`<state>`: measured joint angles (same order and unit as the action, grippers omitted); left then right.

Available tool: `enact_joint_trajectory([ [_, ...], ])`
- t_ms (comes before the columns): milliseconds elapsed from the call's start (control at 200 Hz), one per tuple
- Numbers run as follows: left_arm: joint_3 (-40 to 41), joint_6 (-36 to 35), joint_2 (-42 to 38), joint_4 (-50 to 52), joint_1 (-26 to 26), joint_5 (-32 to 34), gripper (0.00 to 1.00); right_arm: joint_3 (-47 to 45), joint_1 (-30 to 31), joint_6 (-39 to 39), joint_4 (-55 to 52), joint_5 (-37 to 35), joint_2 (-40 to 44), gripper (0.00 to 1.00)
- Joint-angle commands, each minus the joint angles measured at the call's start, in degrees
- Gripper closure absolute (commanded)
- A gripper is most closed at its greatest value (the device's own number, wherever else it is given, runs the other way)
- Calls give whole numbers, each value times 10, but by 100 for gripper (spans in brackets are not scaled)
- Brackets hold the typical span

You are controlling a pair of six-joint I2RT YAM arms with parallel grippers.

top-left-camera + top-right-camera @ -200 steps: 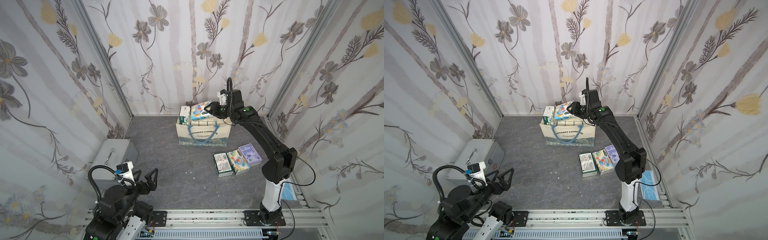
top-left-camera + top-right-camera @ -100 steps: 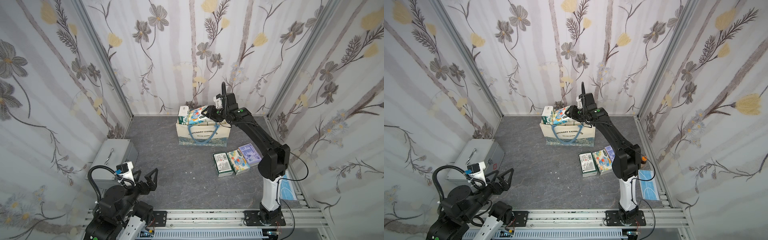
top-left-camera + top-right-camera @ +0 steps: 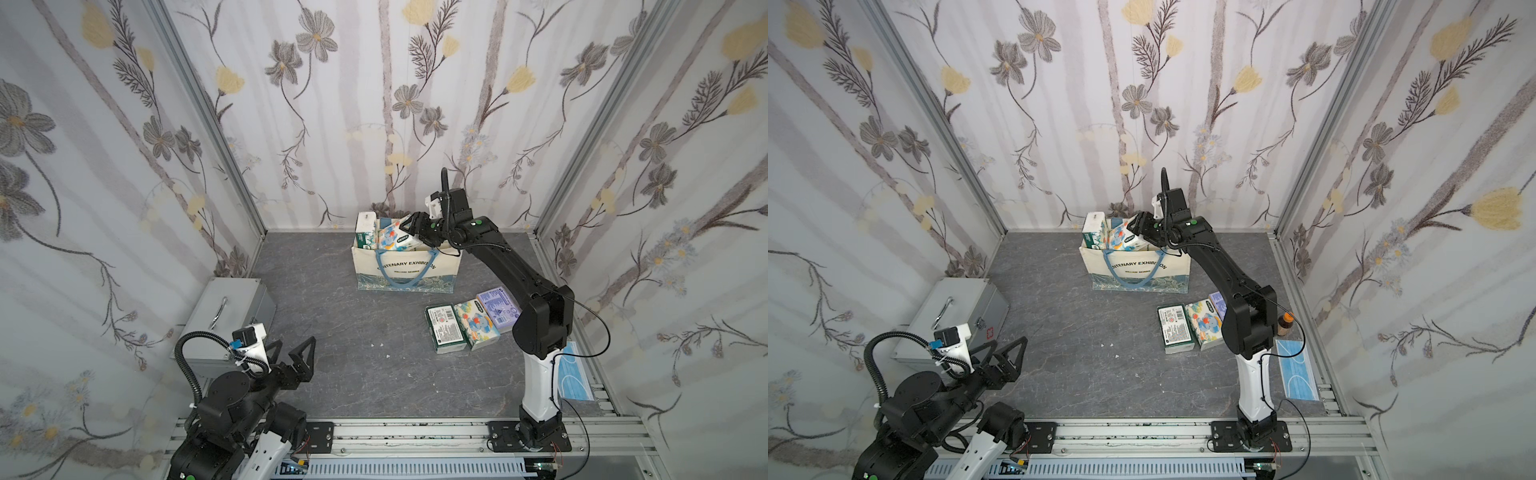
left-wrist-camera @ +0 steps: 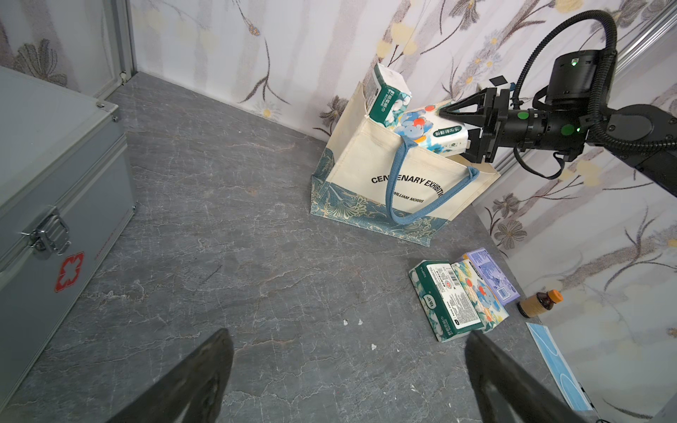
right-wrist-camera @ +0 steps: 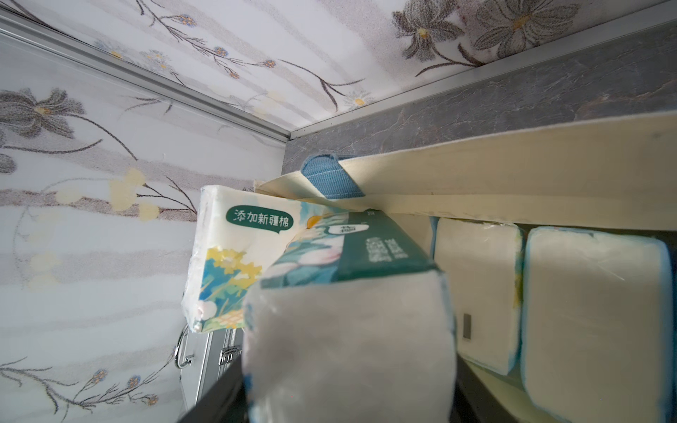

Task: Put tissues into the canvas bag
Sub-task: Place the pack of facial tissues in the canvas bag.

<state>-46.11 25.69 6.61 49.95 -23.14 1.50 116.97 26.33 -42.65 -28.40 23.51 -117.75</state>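
The canvas bag (image 3: 405, 270) (image 3: 1138, 270) (image 4: 366, 157) stands upright near the back wall, with tissue packs inside. A green-and-white pack (image 3: 365, 228) (image 4: 388, 95) sticks up at one end. My right gripper (image 3: 409, 226) (image 3: 1136, 224) (image 4: 454, 128) (image 5: 346, 388) is over the bag's mouth, shut on a white elephant-print tissue pack (image 3: 395, 239) (image 4: 428, 128) (image 5: 348, 348) that lies tilted across the top. On the floor lie a green pack (image 3: 444, 328), an elephant pack (image 3: 476, 326) and a lavender pack (image 3: 498, 309). My left gripper (image 3: 293, 347) (image 4: 348, 335) is open near the front, holding nothing.
A silver metal case (image 3: 228, 307) (image 4: 44, 164) sits at the left wall beside my left arm. A flat blue mask (image 3: 571, 374) (image 4: 553, 359) and a small brown bottle (image 3: 1284, 324) (image 4: 538, 303) lie by the right wall. Small white scraps dot the floor.
My right gripper has moved left and down with the elephant pack, which now rests across the bag's mouth. The left arm has not moved.
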Motion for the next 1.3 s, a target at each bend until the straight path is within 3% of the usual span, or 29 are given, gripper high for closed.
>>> enact_joint_trajectory([
  [0,1,0,-6,-9,1,9,0,8,2,-12,26,19,-6,34],
  [1294,1,-1,-16,-9,1,12,0,80,22,13,-11,66,-43,24],
])
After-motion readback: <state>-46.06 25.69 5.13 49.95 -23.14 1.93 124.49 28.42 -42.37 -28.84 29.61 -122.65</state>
